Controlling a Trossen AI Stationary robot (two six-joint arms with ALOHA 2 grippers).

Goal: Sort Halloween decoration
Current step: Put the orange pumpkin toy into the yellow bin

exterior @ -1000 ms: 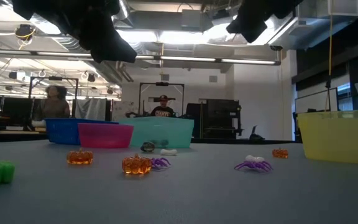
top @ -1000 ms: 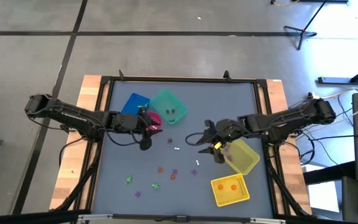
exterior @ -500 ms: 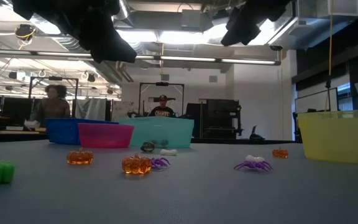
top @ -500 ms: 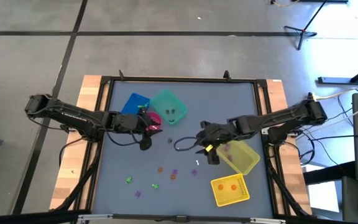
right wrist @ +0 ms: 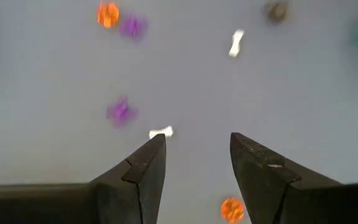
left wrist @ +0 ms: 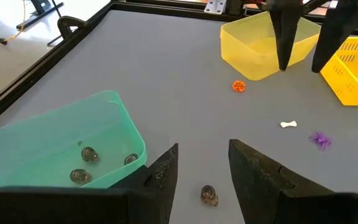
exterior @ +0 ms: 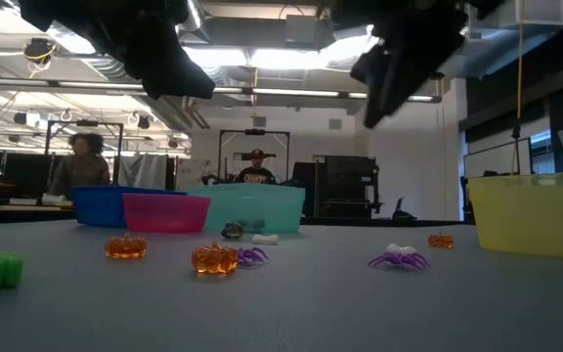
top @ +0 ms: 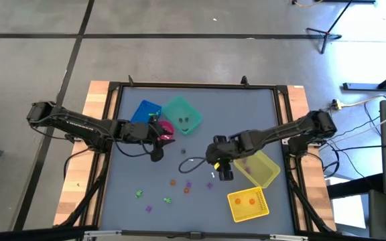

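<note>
Right gripper [right wrist: 191,167] is hanging jaws apart, a white bone [right wrist: 161,132] just ahead of them; left gripper [left wrist: 201,169], jaws apart, is waiting. The bone looks light, stiff, skittish: pinching mid-shaft seems best.

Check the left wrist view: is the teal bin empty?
No, the teal bin already holds three small dark grey trinkets on its floor.

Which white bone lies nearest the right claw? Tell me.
The white bone just ahead of the right claw, beside a purple trinket; the other bone lies farther out, near the dark grey piece.
</note>
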